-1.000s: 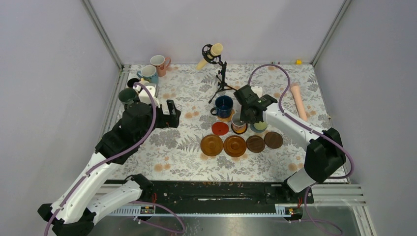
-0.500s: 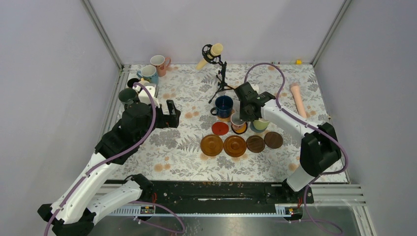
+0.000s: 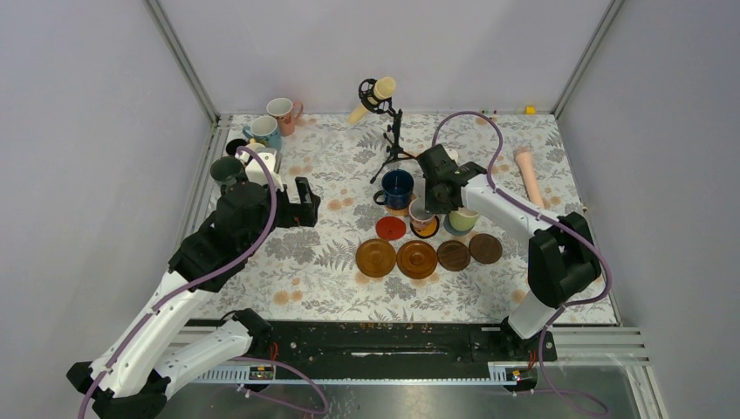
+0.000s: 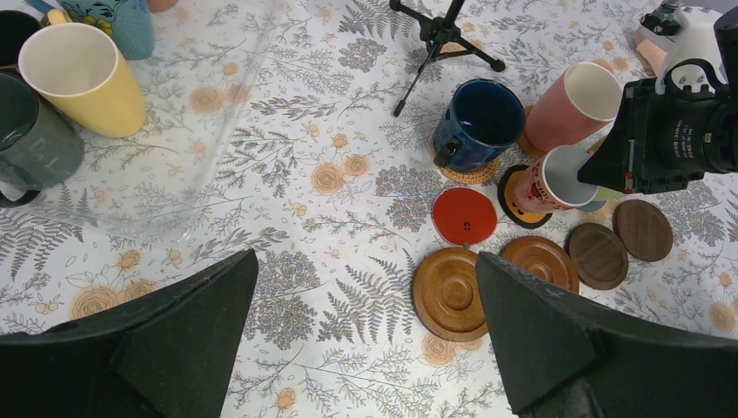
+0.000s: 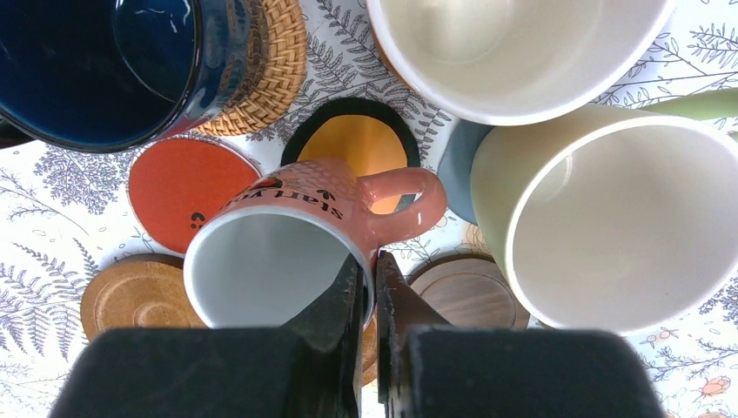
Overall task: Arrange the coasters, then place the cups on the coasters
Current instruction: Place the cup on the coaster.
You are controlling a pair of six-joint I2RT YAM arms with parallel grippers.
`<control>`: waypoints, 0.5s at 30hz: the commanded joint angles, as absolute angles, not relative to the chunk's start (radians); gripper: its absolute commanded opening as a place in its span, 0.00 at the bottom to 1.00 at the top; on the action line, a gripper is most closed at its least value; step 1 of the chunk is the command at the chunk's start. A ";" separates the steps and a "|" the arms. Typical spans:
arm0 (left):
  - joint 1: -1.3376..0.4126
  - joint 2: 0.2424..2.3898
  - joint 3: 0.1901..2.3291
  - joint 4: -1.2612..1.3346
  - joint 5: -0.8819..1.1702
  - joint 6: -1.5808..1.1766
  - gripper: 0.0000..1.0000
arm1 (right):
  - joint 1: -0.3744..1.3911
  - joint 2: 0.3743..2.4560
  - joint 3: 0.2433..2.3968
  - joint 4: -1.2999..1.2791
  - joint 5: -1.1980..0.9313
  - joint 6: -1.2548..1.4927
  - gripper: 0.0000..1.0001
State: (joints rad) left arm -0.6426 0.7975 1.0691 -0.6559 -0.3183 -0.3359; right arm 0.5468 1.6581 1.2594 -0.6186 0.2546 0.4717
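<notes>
My right gripper (image 5: 370,261) is shut on the rim of a pink cup (image 5: 287,218) (image 3: 422,216). The cup is tilted, with its base at the black-rimmed orange coaster (image 5: 361,139). Beside it a navy cup (image 3: 397,188) stands on a woven coaster (image 5: 270,70). A pale green cup (image 5: 600,218) rests on a grey-blue coaster (image 5: 452,165). A red coaster (image 3: 390,228) lies bare. Several wooden coasters (image 3: 417,259) form a row in front. My left gripper (image 3: 305,202) hovers open and holds nothing. Near it stand a yellow cup (image 4: 83,78) and a dark green cup (image 4: 35,139).
A second pink cup (image 4: 574,100) stands behind the held one. More cups (image 3: 264,131) cluster at the back left corner. A cream microphone on a black stand (image 3: 380,92) is at the back centre. A pink cylindrical handle (image 3: 530,179) lies at the right.
My right gripper has shifted slightly back and left with the pink cup, which stays tilted over the orange coaster. The left arm has not moved.
</notes>
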 commanded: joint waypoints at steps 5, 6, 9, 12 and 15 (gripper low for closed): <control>-0.644 0.792 1.068 -0.619 -0.343 -0.319 0.99 | 0.524 1.658 1.275 -0.579 0.242 0.456 0.00; -0.643 0.792 1.069 -0.619 -0.343 -0.319 0.99 | 0.522 1.658 1.274 -0.579 0.244 0.456 0.00; -0.644 0.793 1.070 -0.618 -0.343 -0.319 0.99 | 0.519 1.660 1.271 -0.579 0.244 0.456 0.00; -0.644 0.793 1.070 -0.618 -0.344 -0.319 0.99 | 0.517 1.666 1.270 -0.575 0.239 0.457 0.00; -0.643 0.793 1.068 -0.618 -0.345 -0.319 0.99 | 0.515 1.673 1.270 -0.576 0.237 0.459 0.00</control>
State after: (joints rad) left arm -0.6426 0.7982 1.0691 -0.6559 -0.3206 -0.3359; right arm 0.5228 1.6691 1.2591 -0.6144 0.2428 0.4664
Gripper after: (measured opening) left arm 0.985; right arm 0.058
